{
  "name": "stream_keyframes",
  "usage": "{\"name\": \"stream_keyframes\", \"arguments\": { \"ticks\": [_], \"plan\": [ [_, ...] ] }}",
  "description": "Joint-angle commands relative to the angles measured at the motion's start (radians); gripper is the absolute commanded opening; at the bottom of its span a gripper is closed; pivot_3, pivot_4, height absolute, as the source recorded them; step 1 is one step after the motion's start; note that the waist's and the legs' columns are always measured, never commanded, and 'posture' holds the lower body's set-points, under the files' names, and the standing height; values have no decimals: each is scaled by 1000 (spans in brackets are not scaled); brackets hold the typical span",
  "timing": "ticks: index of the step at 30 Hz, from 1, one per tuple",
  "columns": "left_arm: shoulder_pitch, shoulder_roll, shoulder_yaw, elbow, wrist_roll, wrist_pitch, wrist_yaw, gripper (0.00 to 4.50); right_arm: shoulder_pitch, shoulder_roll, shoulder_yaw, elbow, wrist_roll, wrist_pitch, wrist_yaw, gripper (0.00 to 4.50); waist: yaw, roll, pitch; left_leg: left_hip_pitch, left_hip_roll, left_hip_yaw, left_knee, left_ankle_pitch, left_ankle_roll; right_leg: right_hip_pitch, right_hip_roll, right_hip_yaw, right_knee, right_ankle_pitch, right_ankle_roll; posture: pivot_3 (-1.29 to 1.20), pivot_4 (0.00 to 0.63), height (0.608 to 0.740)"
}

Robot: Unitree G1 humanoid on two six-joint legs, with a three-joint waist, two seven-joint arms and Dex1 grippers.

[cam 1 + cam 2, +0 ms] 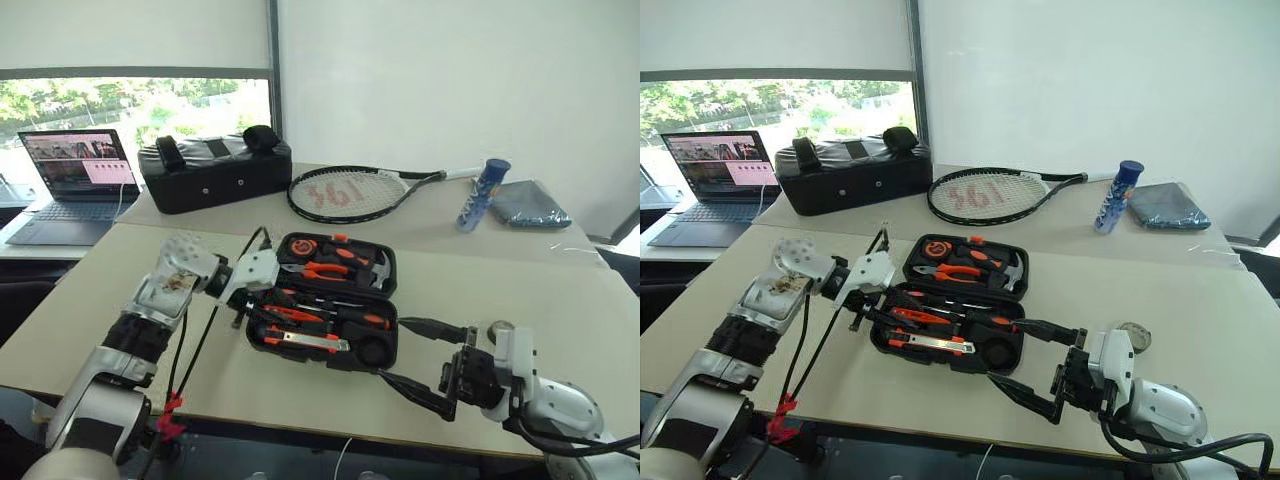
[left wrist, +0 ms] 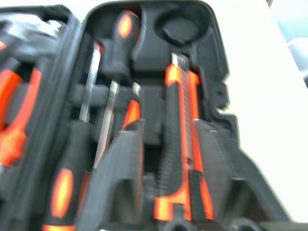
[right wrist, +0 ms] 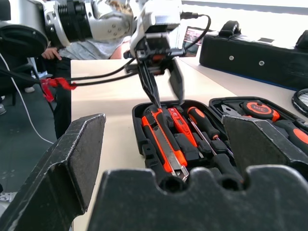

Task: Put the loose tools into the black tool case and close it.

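Case (image 1: pixel 385 262) lies open on the table (image 1: pixel 560 300), knife (image 1: pixel 305 341) and screwdrivers (image 1: pixel 330 315) slotted inside. Left gripper (image 3: pixel 163 86) hangs over its near-left corner, fingers apart, empty. Right gripper (image 1: pixel 415 360) gapes wide beside it.

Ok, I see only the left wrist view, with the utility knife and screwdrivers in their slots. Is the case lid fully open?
Observer: Yes. The black tool case lies open flat on the table. Its far half holds pliers and a tape measure.
Operator: Where is the right gripper?
Observer: The right gripper is at the case's near right corner, jaws wide open, holding nothing.
Operator: Is anything outside the case?
Observer: A small round thing lies on the table right of the case. I cannot tell what it is.
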Motion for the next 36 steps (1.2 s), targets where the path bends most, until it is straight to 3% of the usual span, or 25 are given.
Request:
{"name": "stream_keyframes", "arguments": {
  "ticks": [1,2,20,26,32,36],
  "plan": [
    [0,-24,10,-8,-5,-28,24,182,-5,-3,-15,-13,0,-28,5,4500,3,0,0,0,0,0,0,0,0,0,0,0,0,0,0,0,150,740],
    [3,-36,11,-3,1,-35,47,28,-4,-4,-17,-13,0,-27,6,4500,5,0,0,0,0,0,0,0,0,0,0,0,0,0,0,0,150,740],
    [77,-62,-73,31,120,-105,157,28,23,-8,-30,-19,-2,-26,1,4500,0,0,0,3,0,0,0,0,0,2,1,1,1,0,0,0,150,740],
    [111,-67,-102,33,175,-112,222,28,18,-4,-29,-19,-4,-27,-5,4500,-2,2,-1,13,0,0,0,0,0,12,1,1,0,-4,6,0,150,740],
    [121,-68,-96,27,178,-125,249,28,12,-1,-24,-17,-8,-26,-7,4500,-2,4,-3,16,1,0,0,0,0,15,1,1,0,-4,6,0,150,740],
    [115,-75,-38,5,91,-129,224,28,5,0,-22,-15,-9,-24,-7,4500,-2,4,-3,16,0,0,0,0,0,15,1,1,0,-4,6,0,150,740]
  ]
}}
